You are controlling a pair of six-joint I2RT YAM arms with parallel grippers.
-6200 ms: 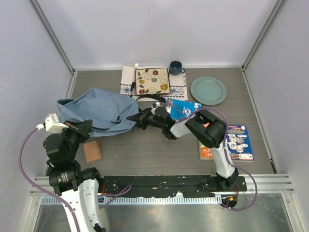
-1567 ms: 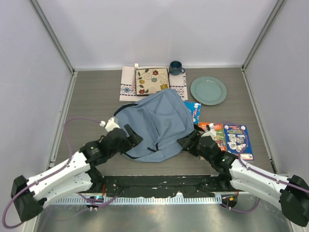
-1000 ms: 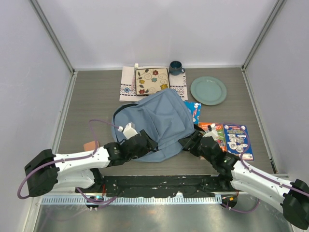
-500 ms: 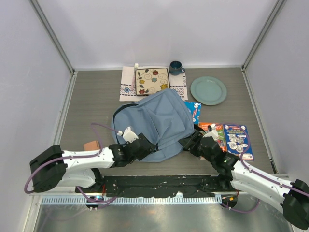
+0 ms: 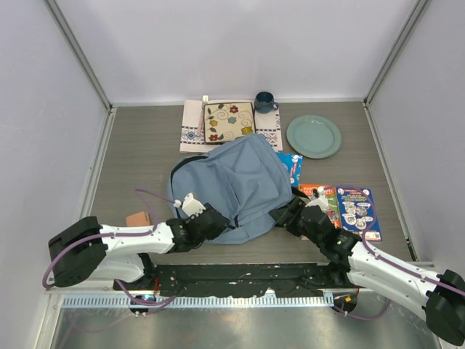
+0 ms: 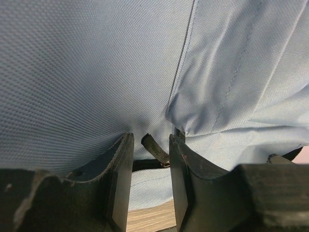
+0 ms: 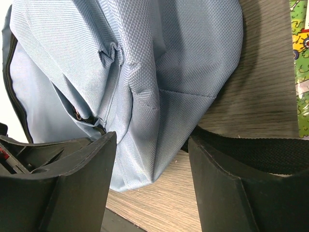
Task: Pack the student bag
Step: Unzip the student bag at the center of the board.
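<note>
Now the jaws of my left gripper (image 6: 150, 147) have opened around a small dark tab (image 6: 155, 148) at the near edge of the large soft light-blue fabric backpack (image 5: 236, 182), not pinching yet. My right gripper (image 7: 152, 142) gapes astride its corner, gripping nothing. Unzipping seems next.

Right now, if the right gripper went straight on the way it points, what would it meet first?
The student bag. The right gripper is open and points at the bag's near corner, with a bulge of blue fabric between its fingers. Depth is hard to judge, but nothing else shows in the way.
</note>
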